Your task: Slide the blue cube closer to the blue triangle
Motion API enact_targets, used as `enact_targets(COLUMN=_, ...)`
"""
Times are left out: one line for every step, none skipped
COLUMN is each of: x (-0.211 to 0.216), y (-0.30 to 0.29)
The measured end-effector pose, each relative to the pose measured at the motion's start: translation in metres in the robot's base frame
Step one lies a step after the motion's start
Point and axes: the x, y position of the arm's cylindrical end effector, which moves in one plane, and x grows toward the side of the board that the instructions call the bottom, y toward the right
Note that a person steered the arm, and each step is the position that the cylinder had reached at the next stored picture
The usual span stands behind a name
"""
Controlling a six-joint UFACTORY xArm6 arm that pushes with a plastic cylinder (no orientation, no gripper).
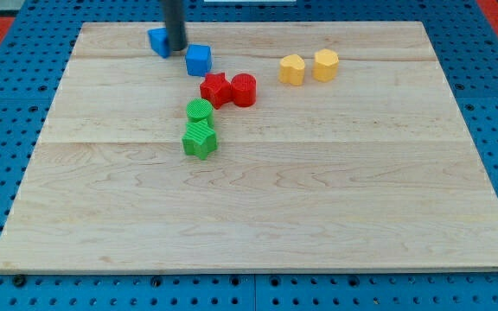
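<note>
The blue cube (198,60) sits near the view's top, left of centre, on the wooden board (318,216). The blue triangle (157,41) lies up and to the left of it, partly hidden by my rod. My tip (176,49) rests on the board between the two blue blocks, touching or nearly touching the triangle's right side, and a small gap left of the cube.
A red star-shaped block (215,89) and a red cylinder (244,89) lie just below the blue cube. A green cylinder (200,110) and a green star-shaped block (200,138) lie below those. Two yellow blocks (292,69) (325,65) sit to the right.
</note>
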Motion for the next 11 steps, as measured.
enact_targets(x=0.0, y=0.002)
enact_targets(x=0.0, y=0.078)
enact_targets(x=0.002, y=0.163)
enact_targets(x=0.027, y=0.151)
enact_targets(x=0.027, y=0.074)
enact_targets(x=0.019, y=-0.002)
enact_targets(x=0.044, y=0.024)
enact_targets(x=0.08, y=0.0)
enact_targets(x=0.059, y=-0.039)
enact_targets(x=0.041, y=-0.04)
enact_targets(x=0.042, y=-0.04)
